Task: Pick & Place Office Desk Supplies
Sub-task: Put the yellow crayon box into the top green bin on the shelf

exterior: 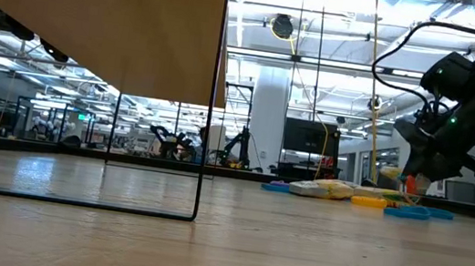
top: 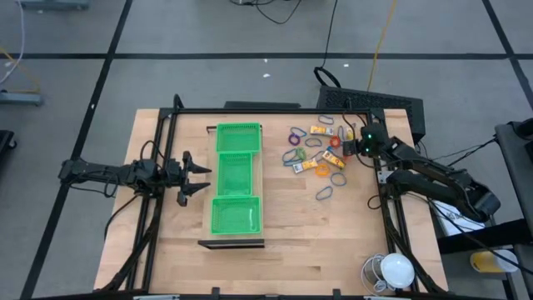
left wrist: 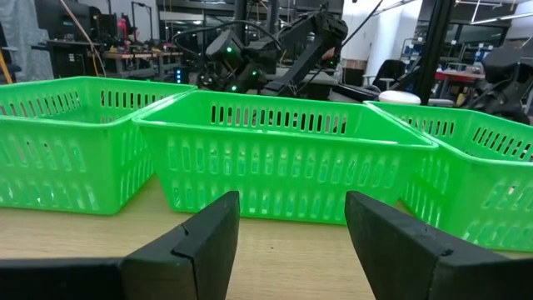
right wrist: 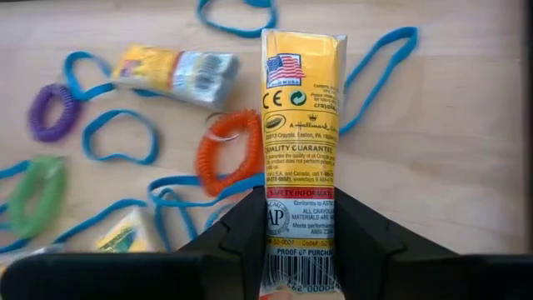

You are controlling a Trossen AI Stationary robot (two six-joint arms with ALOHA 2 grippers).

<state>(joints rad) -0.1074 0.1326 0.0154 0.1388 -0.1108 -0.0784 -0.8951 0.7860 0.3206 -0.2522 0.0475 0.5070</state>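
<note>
The office supplies lie scattered on the table right of the green three-compartment tray: blue loops, an orange coil, a purple coil, a green coil and yellow packets. My right gripper is over this scatter's right side, shut on a yellow crayon packet. In the low view it hangs just above the supplies. My left gripper waits open, left of the tray, facing its wall. My right gripper pinches the yellow crayon packet at its barcode end, one finger on each long side. The packet runs lengthwise out ahead of the fingers, beside the orange coil and blue loops. Whether its far end rests on the table, I cannot tell.
A black metal frame stands along the table's left and far sides. A white round object sits at the near right corner. A black box lies at the far edge. Bare wood shows near the tray's near end.
</note>
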